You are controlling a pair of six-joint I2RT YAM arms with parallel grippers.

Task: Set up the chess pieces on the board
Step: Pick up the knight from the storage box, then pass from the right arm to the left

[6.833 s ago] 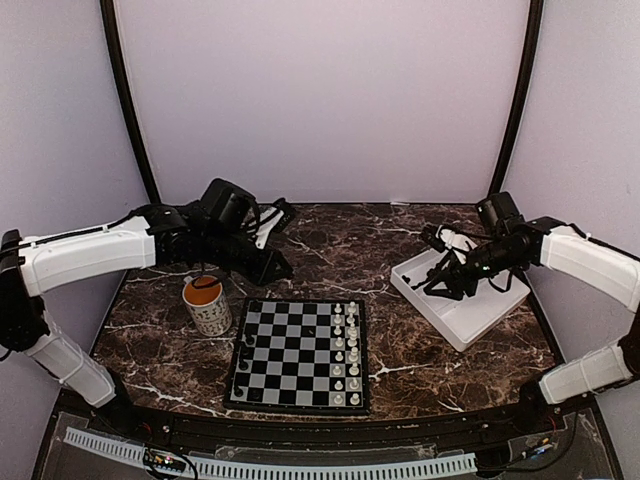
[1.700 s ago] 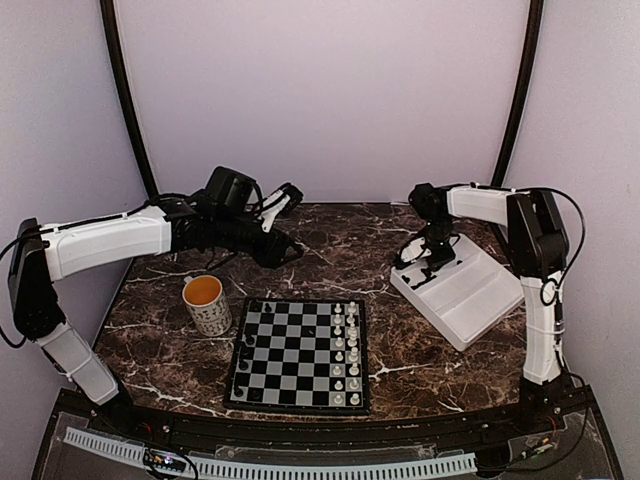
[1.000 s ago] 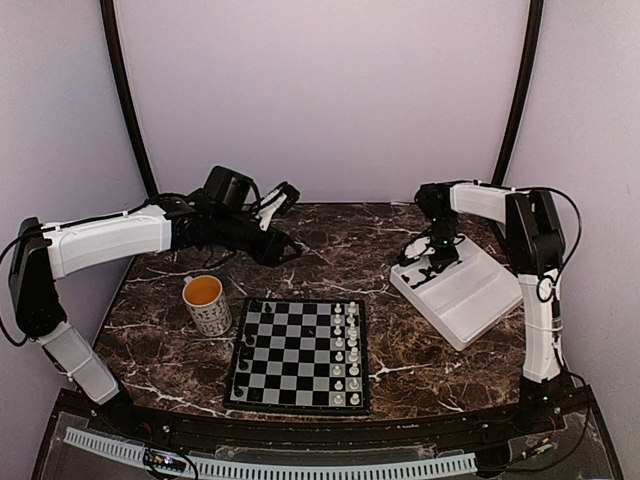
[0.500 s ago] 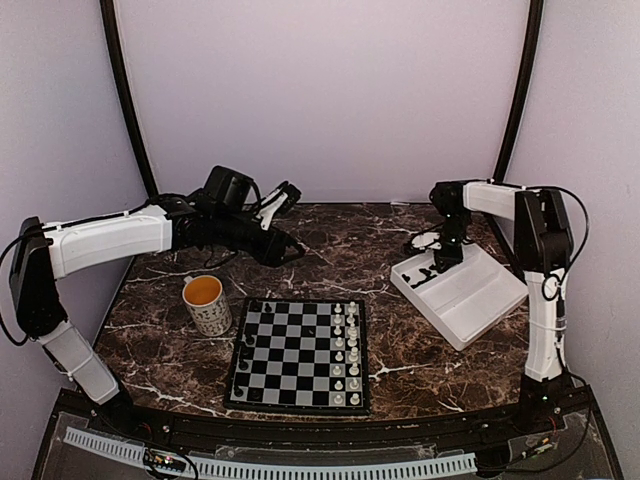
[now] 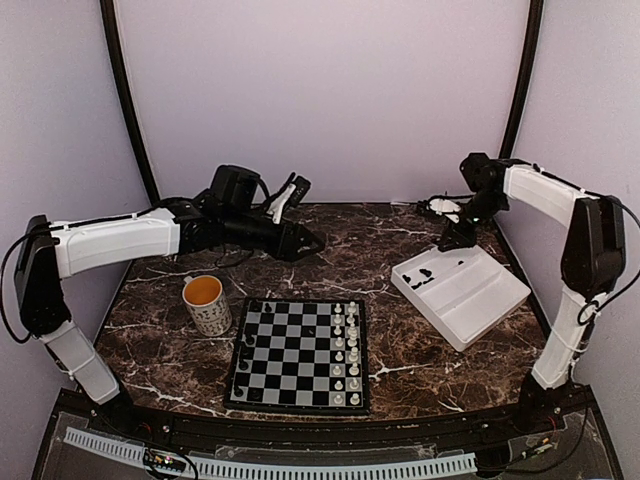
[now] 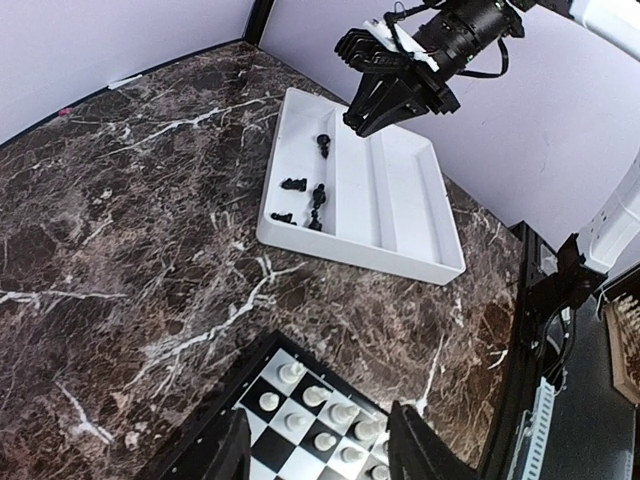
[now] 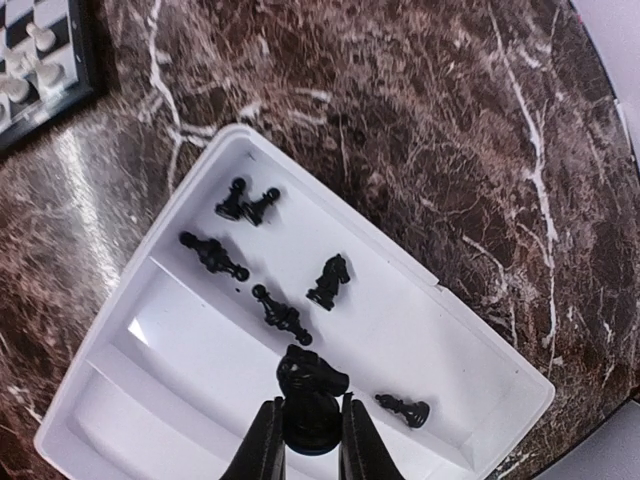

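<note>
My right gripper [image 7: 305,405] is shut on a black knight [image 7: 312,385] and holds it above the white tray [image 7: 200,340]. Several more black chess pieces [image 7: 275,310] lie in the tray's far compartment. In the top view the right gripper [image 5: 460,233] hangs over the tray's back edge [image 5: 470,300]. The board [image 5: 290,345] lies at centre front, with a few black pieces [image 5: 243,352] along its left side and white pieces [image 5: 346,350] in two columns on its right. My left gripper [image 5: 308,243] is open and empty, hovering behind the board; its wrist view shows the board's corner [image 6: 215,410].
A patterned mug [image 5: 207,303] with an orange inside stands left of the board. The tray is at the right, angled, also in the left wrist view [image 6: 400,210]. Dark marble table; black frame posts at the back corners.
My right gripper has risen from the tray and swung back and right with the black knight in it. My left gripper has shifted a little to the right.
</note>
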